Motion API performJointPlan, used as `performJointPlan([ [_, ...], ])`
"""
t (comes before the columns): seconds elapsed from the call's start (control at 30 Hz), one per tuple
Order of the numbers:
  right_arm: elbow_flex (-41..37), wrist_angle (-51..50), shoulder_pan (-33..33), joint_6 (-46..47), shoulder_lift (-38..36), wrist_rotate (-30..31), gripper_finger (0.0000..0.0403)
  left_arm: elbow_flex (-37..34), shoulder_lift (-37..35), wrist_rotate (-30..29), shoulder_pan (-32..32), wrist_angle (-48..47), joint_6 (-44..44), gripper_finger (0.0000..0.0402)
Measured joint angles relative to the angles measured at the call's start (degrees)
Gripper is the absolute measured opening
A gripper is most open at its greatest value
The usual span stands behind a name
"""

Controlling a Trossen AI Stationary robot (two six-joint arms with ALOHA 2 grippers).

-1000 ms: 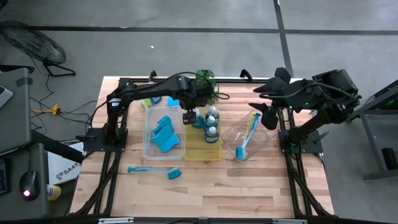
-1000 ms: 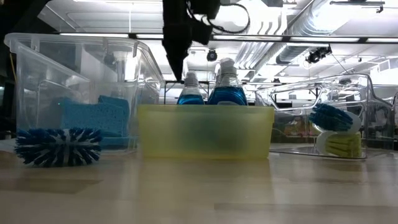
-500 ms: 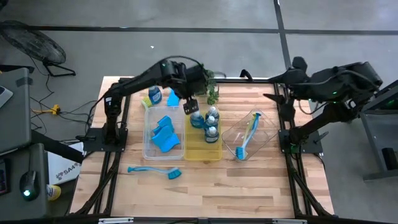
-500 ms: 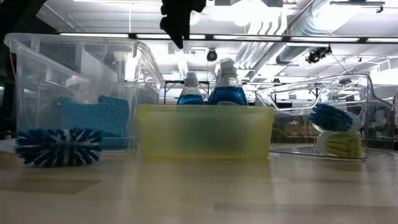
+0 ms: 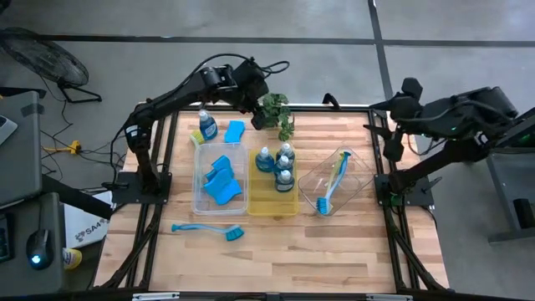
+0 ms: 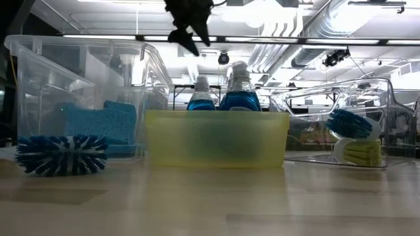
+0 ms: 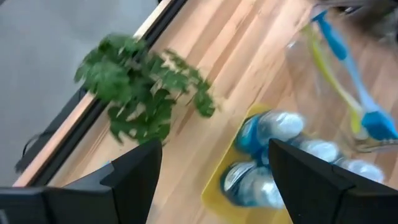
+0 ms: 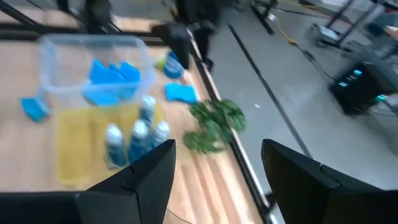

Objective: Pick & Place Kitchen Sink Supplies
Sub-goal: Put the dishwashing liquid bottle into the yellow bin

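**A:** Take the yellow rectangular tray as the landmark. What sits in it?

**B:** Four small clear bottles of blue dish soap with pale caps, clustered at its far end, toward the small green potted plant. The low view shows two of them rising above the tray's front wall.

**A:** And to its sides?

**B:** Touching its left side is a clear rectangular tub holding wavy blue sponges. To its right, apart from it, a clear tray lies at an angle with two long-handled brushes, a blue one and a yellow-green one beside it. In front of the tub, on the bare wood, lies another blue dish brush. Beyond the tub stand one more soap bottle and a loose blue sponge.

**A:** The grippers?

**B:** The left gripper hangs above the table's far edge, just left of the plant, beyond the yellow tray. Its fingers are spread with nothing between them. The right gripper is above the table's far right corner, well away from the tray, fingers parted and carrying nothing.
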Motion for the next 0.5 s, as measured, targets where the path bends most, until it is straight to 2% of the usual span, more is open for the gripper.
performJointPlan([
  [0.1,-8.2,3.6,0.0,0.8,-4.1,1.1,0.0232,-3.5,-2.0,-1.0,2.4,-1.6,-0.5,0.0287],
  [0.3,-22.2,18.1,0.0,2.9,-11.4,1.3,0.0232,-13.4,-8.8,-3.1,9.6,-1.6,-1.0,0.0287],
  [0.5,-31.5,29.8,-0.4,1.8,-15.1,3.5,0.0232,-22.4,-13.5,-6.1,18.8,-1.5,-2.2,0.0287],
])
